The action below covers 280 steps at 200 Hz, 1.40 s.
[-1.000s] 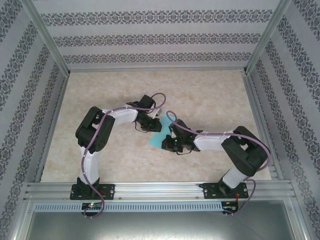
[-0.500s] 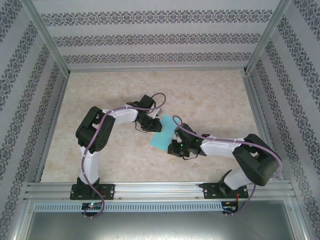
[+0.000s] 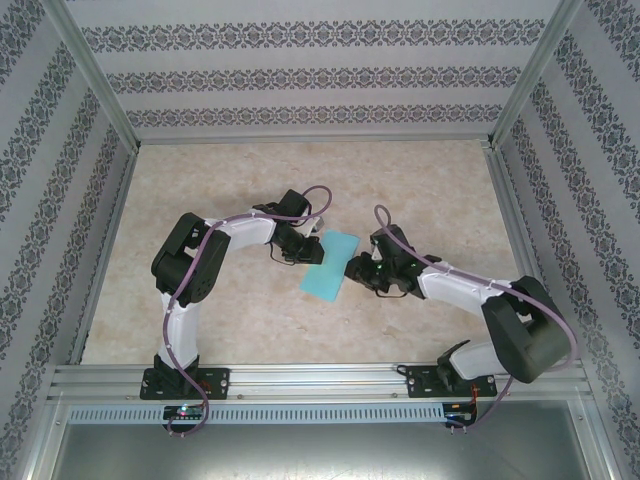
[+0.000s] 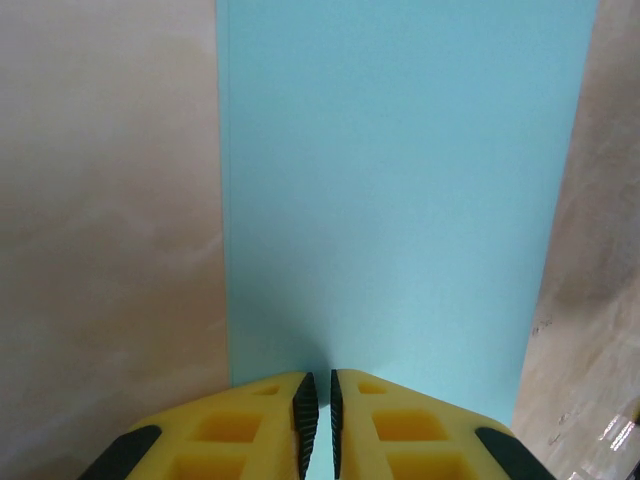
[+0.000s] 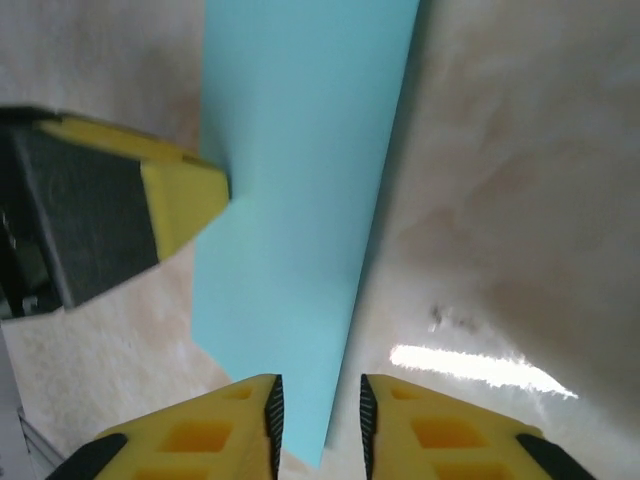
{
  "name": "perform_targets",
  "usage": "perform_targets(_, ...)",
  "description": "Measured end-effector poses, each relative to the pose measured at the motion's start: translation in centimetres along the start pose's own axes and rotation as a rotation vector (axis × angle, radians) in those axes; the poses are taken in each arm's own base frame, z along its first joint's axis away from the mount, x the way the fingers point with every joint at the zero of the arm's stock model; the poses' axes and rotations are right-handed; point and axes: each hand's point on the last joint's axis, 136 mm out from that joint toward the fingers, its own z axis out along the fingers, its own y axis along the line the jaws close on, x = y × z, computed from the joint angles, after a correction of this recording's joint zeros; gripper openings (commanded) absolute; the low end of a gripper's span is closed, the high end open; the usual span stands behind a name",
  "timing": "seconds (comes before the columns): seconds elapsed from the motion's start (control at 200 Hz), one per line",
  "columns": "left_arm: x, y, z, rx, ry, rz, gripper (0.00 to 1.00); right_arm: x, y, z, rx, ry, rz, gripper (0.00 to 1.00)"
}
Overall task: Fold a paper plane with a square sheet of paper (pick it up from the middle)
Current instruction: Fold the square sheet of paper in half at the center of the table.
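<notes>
Holding entry: square sheet of paper [image 3: 330,263], folded to a strip, centre of the top view. Left gripper [image 4: 318,385] presses down on it; right gripper [image 5: 316,395] stands narrowly parted at a corner. I judge a nose fold comes next, needing a fresh grip.

Turquoise paper [image 3: 330,264], narrow folded rectangle

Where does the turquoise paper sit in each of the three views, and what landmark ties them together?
Top external: the paper lies near the picture's centre, between the two arms.
Left wrist: a broad band from the top edge down into the shut left gripper.
Right wrist: a tall strip left of centre, its lower corner between the open jaws of the right gripper.
Shared landmark: the left gripper pressing down on the paper.
</notes>
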Motion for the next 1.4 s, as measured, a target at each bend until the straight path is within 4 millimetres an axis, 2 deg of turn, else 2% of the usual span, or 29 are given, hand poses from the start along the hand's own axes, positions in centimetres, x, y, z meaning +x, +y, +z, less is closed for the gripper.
perform_targets(0.33,0.0,0.0,0.0,0.002,0.0,0.0,0.2,-3.1,-0.5,2.1,0.015,0.005,0.037,0.39)
perform_targets(0.55,0.0,0.0,0.0,0.003,0.0,0.0,0.2,-3.9,-0.3,3.8,0.024,0.032,0.029,0.41)
perform_targets(0.754,0.0,-0.1,0.0,0.004,0.0,0.0,0.2,-4.3,0.0,4.3,0.012,0.041,0.026,0.41)
perform_targets(1.089,0.0,-0.1,-0.1,0.006,0.0,0.0,0.21,-4.2,1.5,4.1,-0.067,0.053,0.003,0.41)
perform_targets(1.399,0.0,-0.4,-0.3,0.018,-0.003,-0.004,0.22,-2.6,1.8,4.0,-0.119,0.076,-0.021,0.37)
